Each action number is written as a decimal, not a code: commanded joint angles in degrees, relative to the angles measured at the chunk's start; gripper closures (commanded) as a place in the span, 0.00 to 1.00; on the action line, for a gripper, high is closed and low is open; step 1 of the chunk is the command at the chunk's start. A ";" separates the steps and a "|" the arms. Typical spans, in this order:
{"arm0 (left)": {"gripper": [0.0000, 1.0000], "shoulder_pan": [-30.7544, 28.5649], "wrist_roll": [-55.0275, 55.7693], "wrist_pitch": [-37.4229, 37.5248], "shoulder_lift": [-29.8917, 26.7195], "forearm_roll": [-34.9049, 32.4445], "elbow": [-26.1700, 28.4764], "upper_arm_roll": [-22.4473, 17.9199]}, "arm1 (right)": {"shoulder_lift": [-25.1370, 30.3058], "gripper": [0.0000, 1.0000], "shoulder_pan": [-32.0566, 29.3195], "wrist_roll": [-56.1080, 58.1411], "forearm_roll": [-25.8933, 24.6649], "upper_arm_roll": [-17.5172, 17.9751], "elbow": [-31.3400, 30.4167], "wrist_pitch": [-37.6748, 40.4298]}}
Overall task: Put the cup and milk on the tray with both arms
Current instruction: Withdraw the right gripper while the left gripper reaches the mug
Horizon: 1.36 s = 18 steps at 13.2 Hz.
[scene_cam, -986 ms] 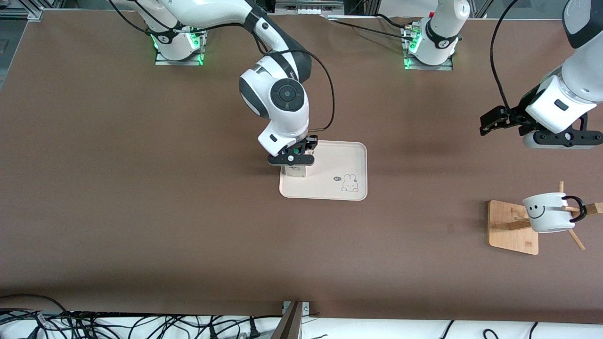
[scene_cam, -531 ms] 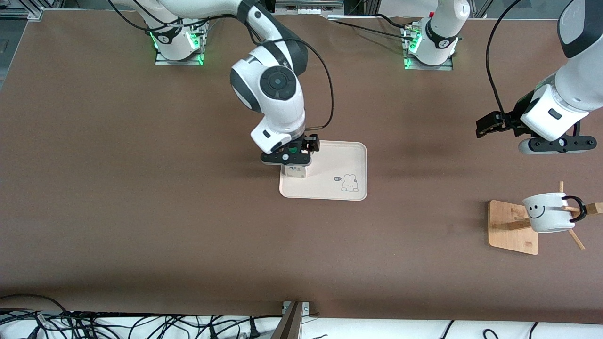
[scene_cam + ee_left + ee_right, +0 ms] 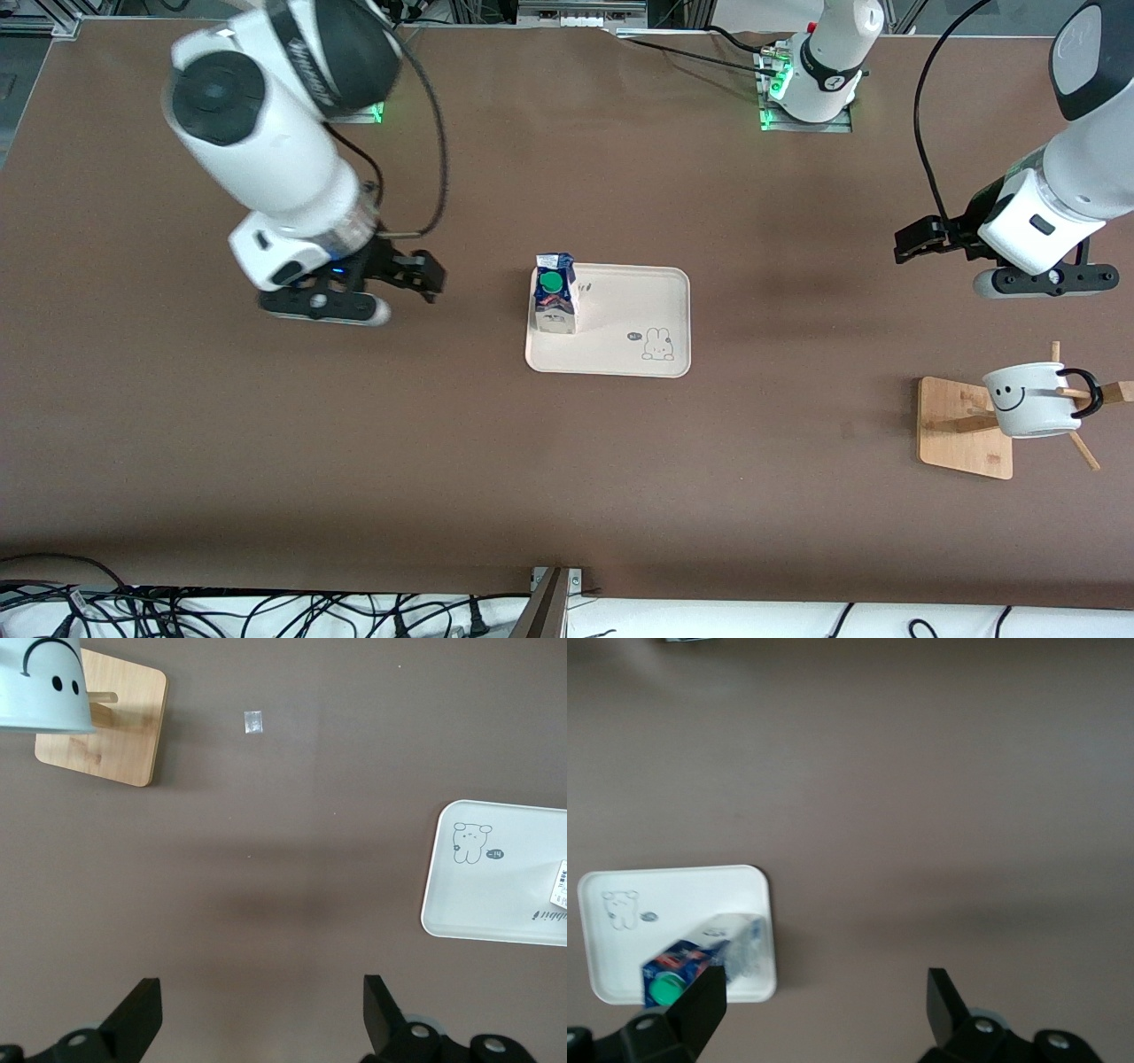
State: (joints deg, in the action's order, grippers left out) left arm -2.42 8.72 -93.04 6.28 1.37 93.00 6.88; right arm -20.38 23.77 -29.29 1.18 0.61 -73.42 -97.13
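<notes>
On the tray [image 3: 620, 359], milk [image 3: 555, 306] upright, right end effector [image 3: 350, 301] apparently released, well apart, left end effector [image 3: 1019, 266] spread over table.

The right arm reaches out from its base at the counter's robot-side edge, its wrist pitched downward, and the right hand [image 3: 350, 301] hangs above bare counter toward the right arm's end, its two black fingers [image 3: 700, 1001] spread wide with nothing between them. The left arm bends down from high at the left arm's end of the counter, its white wrist tilted. The left hand [image 3: 1045, 281] hovers over bare counter near that end edge, fingers [image 3: 140, 1014] parted wide and empty.
</notes>
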 commanded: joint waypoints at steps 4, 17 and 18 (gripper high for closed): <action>0.00 -4.60 -4.76 -1.51 7.78 -0.13 -5.81 -0.90 | 10.70 0.00 -2.31 18.36 1.37 -7.19 -9.27 5.98; 0.00 -12.51 -2.05 -47.49 -7.05 -3.13 29.15 -0.20 | 22.23 0.00 -15.86 31.14 -0.03 -3.33 -20.98 4.50; 0.00 -13.65 -1.69 -49.58 -7.50 -2.69 30.04 -0.12 | 22.23 0.00 -15.86 31.05 -0.21 -3.33 -21.06 4.06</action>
State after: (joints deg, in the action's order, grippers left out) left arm -13.93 5.59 -140.01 2.45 -0.98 119.14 5.91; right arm 0.99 8.88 1.08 1.51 -3.68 -93.36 -91.46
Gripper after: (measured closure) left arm 0.000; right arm 0.000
